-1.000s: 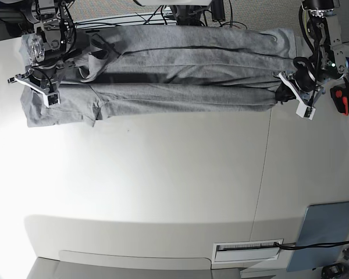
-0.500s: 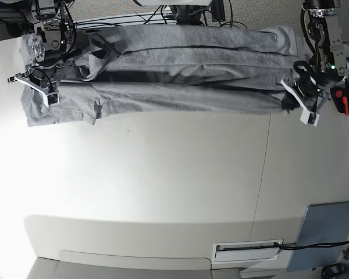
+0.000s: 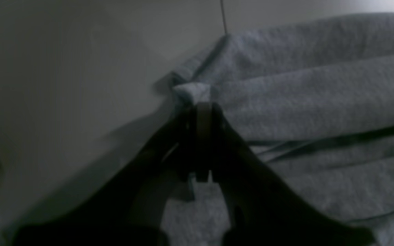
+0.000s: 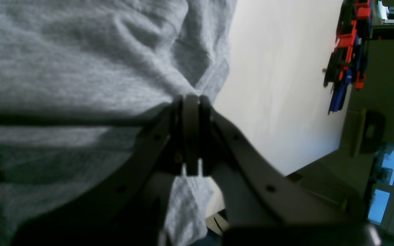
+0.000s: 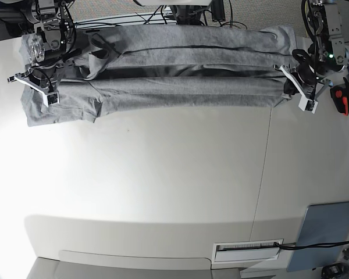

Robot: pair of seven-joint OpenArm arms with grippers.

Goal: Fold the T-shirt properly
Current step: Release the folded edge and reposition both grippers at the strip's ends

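In the base view, the right claw (image 5: pixel 36 81) stood at the left end of the T-shirt (image 5: pixel 180 87), closed on a pinch of grey fabric at the sleeve end. The T-shirt lay stretched as a long folded band along the far edge of the white surface (image 5: pixel 163 174), its lower layer resting on it. At the right end, the left claw (image 5: pixel 299 87) was closed on the garment's corner, beside the seam in the surface.

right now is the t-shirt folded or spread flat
Folded lengthwise: the T-shirt lies as a long doubled band, pinched at both ends by the left gripper and right gripper.
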